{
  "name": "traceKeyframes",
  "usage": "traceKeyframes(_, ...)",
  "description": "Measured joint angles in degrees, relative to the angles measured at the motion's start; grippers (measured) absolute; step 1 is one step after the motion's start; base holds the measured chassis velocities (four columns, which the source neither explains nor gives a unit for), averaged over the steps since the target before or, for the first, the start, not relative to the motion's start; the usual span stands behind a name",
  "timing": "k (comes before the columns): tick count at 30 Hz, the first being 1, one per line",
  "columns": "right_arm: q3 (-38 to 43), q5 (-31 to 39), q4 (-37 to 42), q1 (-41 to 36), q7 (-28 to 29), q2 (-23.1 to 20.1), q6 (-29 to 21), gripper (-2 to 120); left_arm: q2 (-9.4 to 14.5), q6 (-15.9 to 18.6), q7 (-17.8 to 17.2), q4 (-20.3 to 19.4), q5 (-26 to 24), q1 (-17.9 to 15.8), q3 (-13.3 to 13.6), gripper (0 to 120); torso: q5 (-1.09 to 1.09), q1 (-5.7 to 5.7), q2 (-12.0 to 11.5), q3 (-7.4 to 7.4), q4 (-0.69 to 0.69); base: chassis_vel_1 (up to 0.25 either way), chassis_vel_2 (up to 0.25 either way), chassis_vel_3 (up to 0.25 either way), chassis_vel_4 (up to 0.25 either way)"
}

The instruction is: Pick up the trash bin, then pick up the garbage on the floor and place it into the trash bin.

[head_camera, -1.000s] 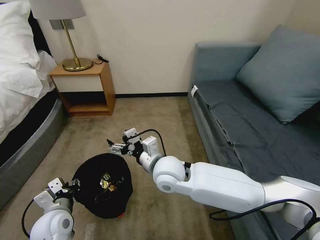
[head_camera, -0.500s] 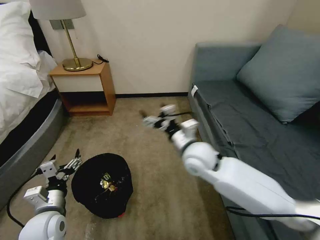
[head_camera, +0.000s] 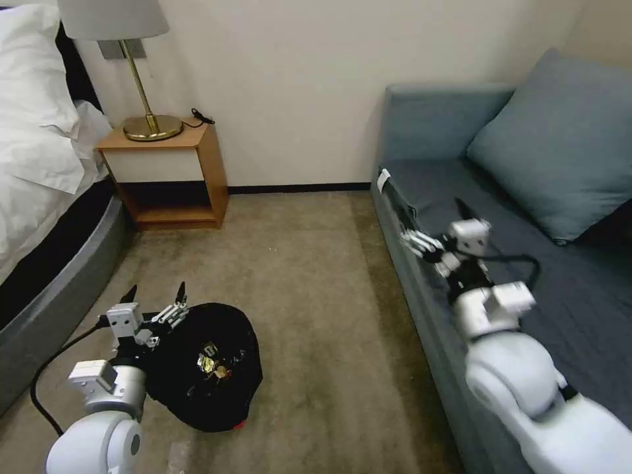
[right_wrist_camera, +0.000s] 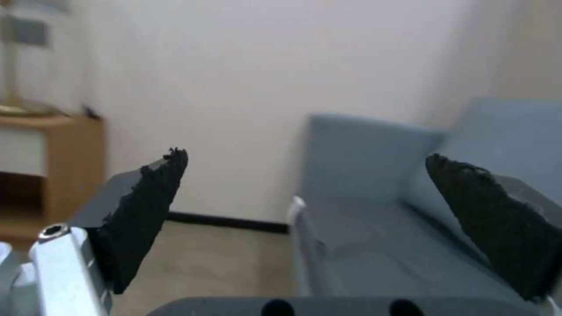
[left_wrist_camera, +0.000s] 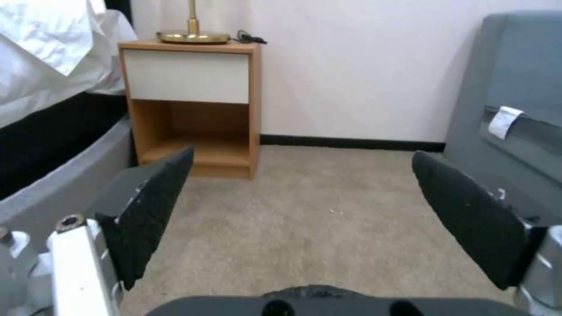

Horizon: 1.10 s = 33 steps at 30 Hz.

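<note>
Black and loaded with litter, the trash bin (head_camera: 204, 365) is sitting released while we are swinging our right gripper (head_camera: 438, 240) over the sofa (head_camera: 500, 263) and raising our left gripper (head_camera: 157, 299), both spread empty, so the job looks finished.

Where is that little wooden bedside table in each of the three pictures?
Head view: bedside table against the wall, under the lamp.
Left wrist view: bedside table beside the bed.
Right wrist view: bedside table against the wall, across the floor from the sofa.
Shared landmark: the sofa.
</note>
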Motion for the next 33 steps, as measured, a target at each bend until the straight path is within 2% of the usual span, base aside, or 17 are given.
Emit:
traceKeyframes(4, 1.30, -8.22, 1.52, -6.98, -0.03, 10.52, -0.63, 100, 0.06, -0.05, 0.24, 0.16, 0.42, 0.15, 0.50, 100, 0.00, 0.00, 0.00, 0.00, 0.01, 0.000, 0.000, 0.000, 0.000)
traceKeyframes(5, 1.30, -8.22, 1.52, -6.98, -0.03, 10.52, -0.63, 100, 0.06, -0.05, 0.24, 0.16, 0.42, 0.15, 0.50, 100, 0.00, 0.00, 0.00, 0.00, 0.01, 0.000, 0.000, 0.000, 0.000)
traceKeyframes(7, 0.56, -10.09, 1.48, -8.49, -0.16, 14.63, -0.36, 100, 0.18, -0.14, 0.48, 0.68, 0.73, 0.05, 0.95, 100, -0.02, 0.00, 0.00, 0.01, 0.01, 0.000, 0.000, 0.000, 0.000)
traceKeyframes(9, -0.10, -10.80, 0.95, -8.84, -0.26, 16.73, -0.03, 100, 0.19, -0.30, 0.57, 1.15, 1.09, -0.20, 1.41, 100, -0.02, 0.00, 0.00, 0.01, 0.02, 0.000, 0.000, 0.000, 0.000)
traceKeyframes(17, -1.46, -11.07, -1.22, -8.59, -1.99, 19.25, 2.23, 100, -0.44, -0.35, 0.59, 2.36, 2.08, -1.09, 2.38, 100, -0.01, 0.00, 0.00, 0.01, 0.02, 0.000, 0.000, 0.000, 0.000)
traceKeyframes(22, -2.22, -11.24, -1.25, -9.21, -2.74, 19.79, 2.41, 100, -1.18, -0.55, 0.62, 2.37, 3.09, -0.96, 3.01, 100, -0.01, 0.00, 0.00, 0.01, 0.02, 0.000, 0.000, 0.000, 0.000)
traceKeyframes(33, -2.75, -11.74, -1.64, -9.49, -2.96, 20.48, 2.58, 100, -1.25, -0.64, 0.55, 2.54, 3.50, -0.75, 3.01, 100, -0.01, 0.00, 0.00, 0.01, 0.02, 0.000, 0.000, 0.000, 0.000)
